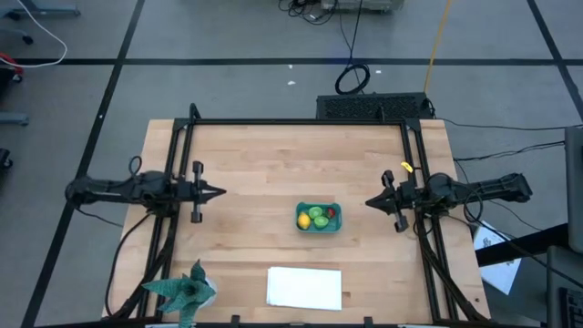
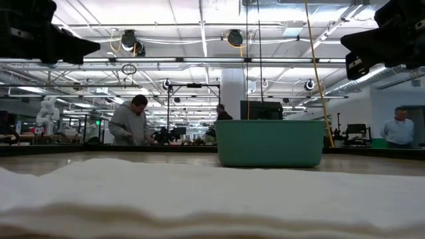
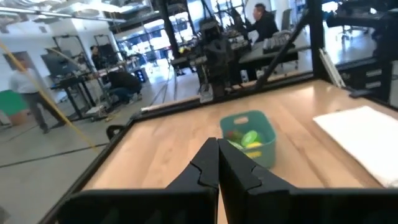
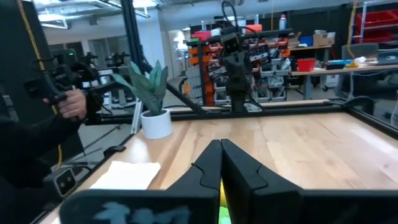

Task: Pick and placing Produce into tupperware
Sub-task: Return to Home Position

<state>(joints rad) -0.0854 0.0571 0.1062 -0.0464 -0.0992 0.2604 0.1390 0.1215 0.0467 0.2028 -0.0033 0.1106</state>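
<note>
The 4 produce pieces (image 1: 318, 215) are found inside the tupperware (image 1: 319, 229), whose long axis is laid towards both arms. The left gripper (image 1: 221, 192) is held well apart on its left and the right gripper (image 1: 369, 202) nearer on its right. Both are clenched on nothing. No further pick is judged necessary.

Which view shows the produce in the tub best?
High view: looks straight into the tub, showing lemon, two green pieces and red piece. Left wrist shows them obliquely. Low view: only the tub's wall. Right wrist: a sliver past the right pincer.
</note>
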